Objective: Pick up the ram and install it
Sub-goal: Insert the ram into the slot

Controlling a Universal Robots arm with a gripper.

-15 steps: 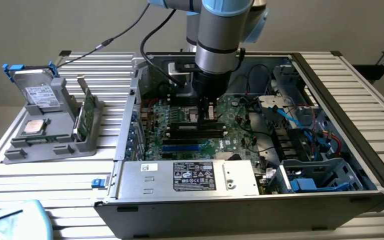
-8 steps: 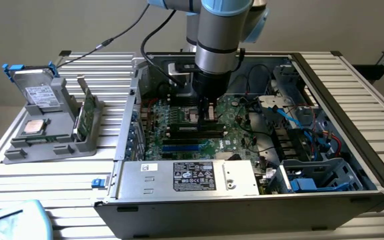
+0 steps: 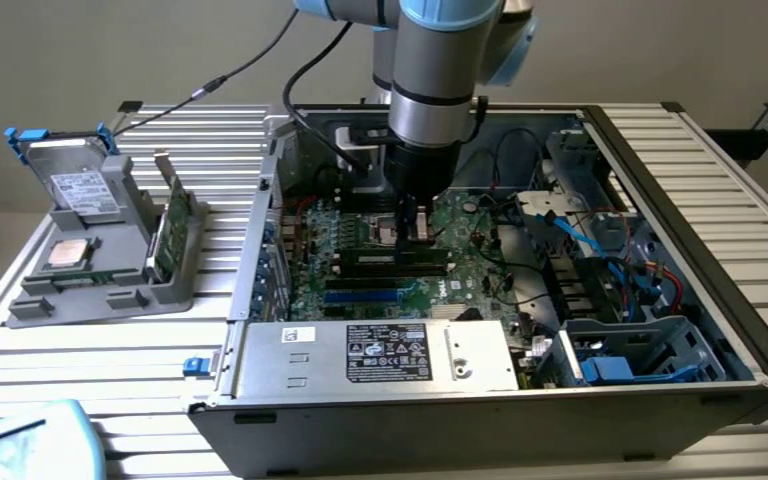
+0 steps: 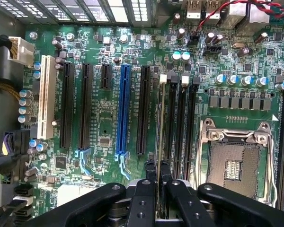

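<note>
Inside the case [image 3: 491,430], over mid mobo [image 3: 344,235], gripper [image 3: 415,222] hangs w/ jaws clamped on the ram [image 4: 159,137]. Ram stands on edge, lined up along the mem slots [image 4: 173,123], on the row's side away from CPU socket [image 4: 236,163]. Can't tell if it's seated.

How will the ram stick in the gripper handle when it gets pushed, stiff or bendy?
Probably stiff: the ram shows as a straight thin edge with no sag beyond the gripper. Likely light, being so thin. Held only by narrow fingertips, it may tilt if pushed unevenly.
</note>
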